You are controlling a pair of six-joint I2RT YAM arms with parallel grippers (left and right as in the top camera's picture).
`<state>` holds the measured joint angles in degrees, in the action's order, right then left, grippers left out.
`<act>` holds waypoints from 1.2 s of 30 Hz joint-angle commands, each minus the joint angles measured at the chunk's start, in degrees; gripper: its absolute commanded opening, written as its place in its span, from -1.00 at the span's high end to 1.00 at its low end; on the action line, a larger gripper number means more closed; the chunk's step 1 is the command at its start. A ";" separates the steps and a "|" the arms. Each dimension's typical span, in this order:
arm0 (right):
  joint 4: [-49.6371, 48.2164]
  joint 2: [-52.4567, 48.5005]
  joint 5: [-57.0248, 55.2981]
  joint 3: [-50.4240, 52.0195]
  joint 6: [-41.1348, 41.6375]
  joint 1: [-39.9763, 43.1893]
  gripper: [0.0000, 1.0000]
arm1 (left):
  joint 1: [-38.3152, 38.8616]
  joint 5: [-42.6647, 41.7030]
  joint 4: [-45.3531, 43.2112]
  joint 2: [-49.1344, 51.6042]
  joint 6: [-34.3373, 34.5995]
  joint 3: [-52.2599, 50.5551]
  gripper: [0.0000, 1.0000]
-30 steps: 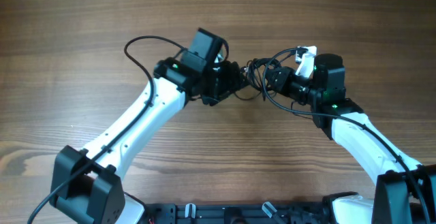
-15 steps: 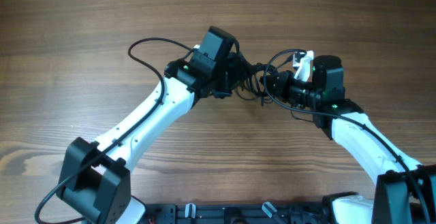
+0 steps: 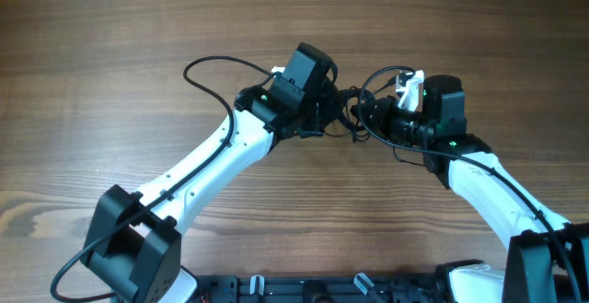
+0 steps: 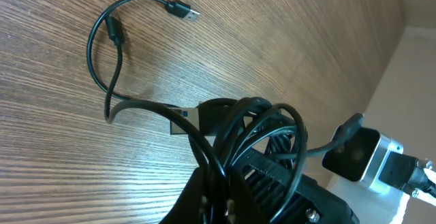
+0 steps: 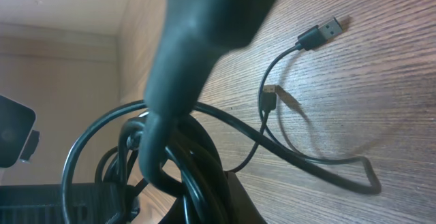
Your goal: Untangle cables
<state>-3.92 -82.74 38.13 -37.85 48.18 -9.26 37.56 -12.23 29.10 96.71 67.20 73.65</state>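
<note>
left gripper (image 3: 329, 111): clamped on cables (image 4: 262, 125) coil
right gripper (image 3: 367, 115): finger through coil; grip can't tell
step: separate slowly left-right; let far plug (image 4: 181, 10) tail slide free

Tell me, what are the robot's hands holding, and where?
The left gripper seems to pinch the cables at their bunched coil; the plug ends trail free. The right gripper is in the coil too, grip unclear.
</note>
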 commanded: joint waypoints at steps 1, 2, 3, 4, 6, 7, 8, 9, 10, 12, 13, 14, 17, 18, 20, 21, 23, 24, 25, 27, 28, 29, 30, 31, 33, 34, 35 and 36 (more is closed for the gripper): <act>0.28 -0.31 3.06 0.04 -0.24 -0.31 0.86 | 0.42 1.81 -0.63 0.94 1.22 0.17 0.92; 0.37 -0.31 3.06 0.04 -0.24 -0.31 0.80 | 0.42 1.92 -0.63 0.94 1.20 0.17 0.92; 0.48 -0.31 3.04 0.04 -0.46 -0.28 0.63 | 0.39 2.56 -0.61 0.94 1.16 0.17 0.92; 0.52 -0.31 3.06 0.04 -1.66 -0.22 0.48 | 0.35 3.30 -0.59 0.94 0.74 0.17 0.92; 0.92 -0.31 3.06 0.04 -5.18 0.00 -0.16 | -0.17 4.92 0.35 0.94 0.55 0.17 0.92; 2.62 -0.28 3.08 0.04 -8.07 0.74 -0.54 | -1.53 5.68 2.16 0.94 0.52 0.17 0.92; 3.87 -0.17 3.13 0.02 -9.16 1.42 -0.79 | -2.47 5.70 3.30 0.94 0.48 0.17 0.92; 5.33 0.00 3.15 0.02 -10.12 2.32 -0.94 | -3.61 5.68 4.28 0.94 -0.15 0.17 0.92; 6.84 0.26 3.37 0.02 -11.13 3.45 -0.99 | -4.79 5.66 4.98 0.94 -1.33 0.17 0.92; 9.27 0.87 3.98 0.02 -12.35 5.99 -0.99 | -6.99 5.16 5.73 0.94 -4.04 0.17 0.92; 10.23 1.27 4.68 0.02 -12.44 7.56 -0.99 | -8.22 4.15 5.64 0.94 -5.62 0.17 0.92; 10.49 1.42 5.53 0.02 -12.48 8.37 -0.99 | -8.85 3.69 5.62 0.94 -6.47 0.17 0.92; 9.18 1.75 14.67 0.02 -17.49 10.08 -0.86 | -10.43 2.99 4.72 0.94 -9.90 0.17 0.92; 8.61 1.75 17.27 0.04 -19.82 9.86 -0.81 | -10.43 2.82 4.31 0.94 -10.80 0.17 0.92; 8.00 1.75 20.02 0.04 -23.02 8.92 -0.72 | -10.23 2.62 3.37 0.94 -11.54 0.17 0.92; 7.78 1.75 20.39 0.04 -24.46 7.87 -0.68 | -9.81 2.62 2.69 0.94 -11.54 0.17 0.92; 7.41 1.75 20.04 0.02 -25.18 6.38 -0.64 | -9.09 2.64 1.64 0.94 -11.52 0.17 0.92; 7.21 1.75 18.69 0.02 -24.76 5.03 -0.60 | -8.70 2.64 1.07 0.94 -11.50 0.17 0.92; 7.26 1.75 16.24 0.02 -22.71 3.82 -0.50 | -8.24 2.64 0.39 0.94 -11.50 0.17 0.92; 7.85 1.66 10.21 0.04 -15.54 1.57 -0.39 | -7.87 2.64 -0.20 0.94 -11.47 0.17 0.92; 7.85 1.60 8.61 0.04 -13.09 0.79 -0.36 | -7.80 2.62 -0.28 0.94 -11.37 0.17 0.92; 7.45 1.57 6.45 0.04 -9.77 -0.42 -0.34 | -7.78 2.40 -0.26 0.94 -11.28 0.17 0.92; 7.21 1.57 5.20 0.04 -7.98 -1.09 -0.30 | -7.78 1.70 -0.26 0.94 -11.30 0.17 0.92; 6.86 1.57 3.23 0.04 -4.83 -2.12 -0.18 | -7.78 0.48 -0.26 0.94 -11.28 0.17 0.92; 6.69 1.57 0.04 0.04 0.44 -3.39 0.00 | -7.78 -1.42 -0.26 0.94 -11.30 0.17 0.92; 6.67 1.57 -1.11 0.04 1.81 -3.80 0.06 | -7.78 -1.99 -0.26 0.94 -11.30 0.17 0.92; 6.67 1.57 -2.14 0.04 3.19 -4.28 0.11 | -7.78 -2.60 -0.26 0.94 -11.28 0.17 0.92; 6.75 1.57 -2.73 0.04 4.59 -4.74 0.14 | -7.78 -3.04 -0.26 0.94 -11.28 0.17 0.92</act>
<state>3.03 -81.93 42.35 -37.87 42.98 -12.53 29.80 -11.73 29.21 96.99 57.04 73.67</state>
